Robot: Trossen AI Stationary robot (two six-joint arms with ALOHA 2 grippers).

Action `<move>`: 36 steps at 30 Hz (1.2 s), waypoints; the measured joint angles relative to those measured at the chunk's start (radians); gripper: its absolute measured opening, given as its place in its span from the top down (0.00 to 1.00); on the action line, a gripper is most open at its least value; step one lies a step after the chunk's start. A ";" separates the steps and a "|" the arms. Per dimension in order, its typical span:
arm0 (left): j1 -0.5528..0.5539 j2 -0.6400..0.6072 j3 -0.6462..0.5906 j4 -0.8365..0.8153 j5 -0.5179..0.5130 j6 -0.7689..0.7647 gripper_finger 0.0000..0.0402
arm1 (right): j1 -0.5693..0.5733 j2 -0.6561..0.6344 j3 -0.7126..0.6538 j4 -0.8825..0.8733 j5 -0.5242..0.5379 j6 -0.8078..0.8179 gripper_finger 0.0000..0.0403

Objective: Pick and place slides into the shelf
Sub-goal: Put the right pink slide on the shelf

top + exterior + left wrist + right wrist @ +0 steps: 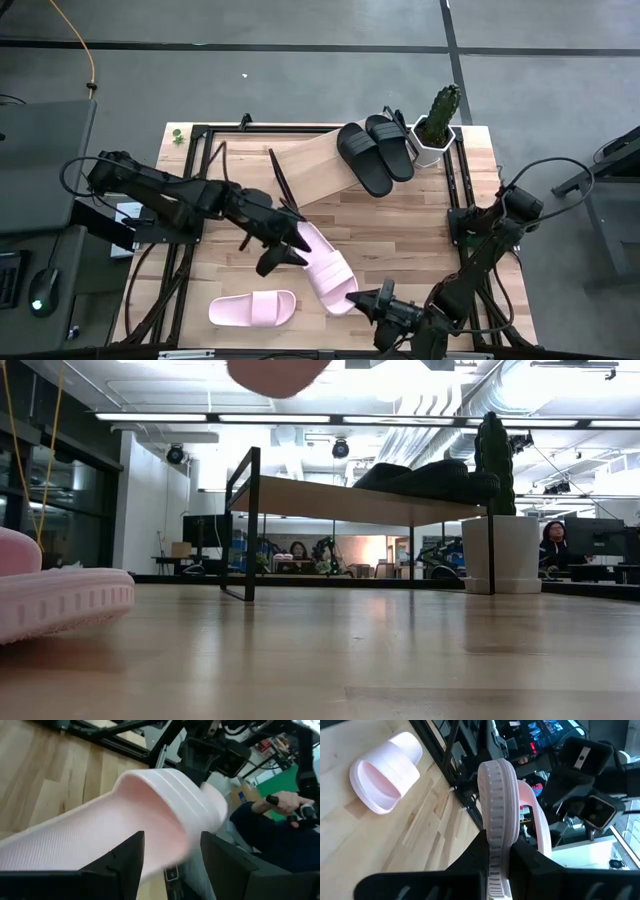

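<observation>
A: Left gripper (283, 250)?
B: Mid-table, fingers (125, 862) part open at one end of a raised pink slide (325, 268). In left wrist view, sole lies beyond the open fingers, strap arching ahead.
A: Right gripper (366, 300)?
B: At front edge, clamped on other end of same slide; in right wrist view, ribbed sole edge (495, 820) squeezed between fingers.
A: So off the table?
B: Looks lifted; in low view, only a pink underside at top edge.
A: Other pink slide (253, 308)?
B: Flat on table, front left, apart from both grippers.
A: Black ones?
B: Two black slides (376, 152) side by side on right end of the wood shelf (310, 165), just beside cactus pot (435, 141). Rest of shelf plank bare.
</observation>
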 joint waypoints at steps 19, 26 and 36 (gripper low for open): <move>0.063 -0.156 0.000 0.008 0.008 0.097 0.54 | -0.102 -0.148 -0.001 -0.440 -0.013 0.312 0.96; 0.063 -0.156 0.000 0.008 0.008 0.108 0.54 | -0.171 -0.217 -0.029 -0.493 -0.036 0.334 0.96; 0.063 -0.156 0.000 0.006 0.008 0.119 0.54 | -0.312 -0.295 -0.029 -0.514 -0.182 0.298 0.97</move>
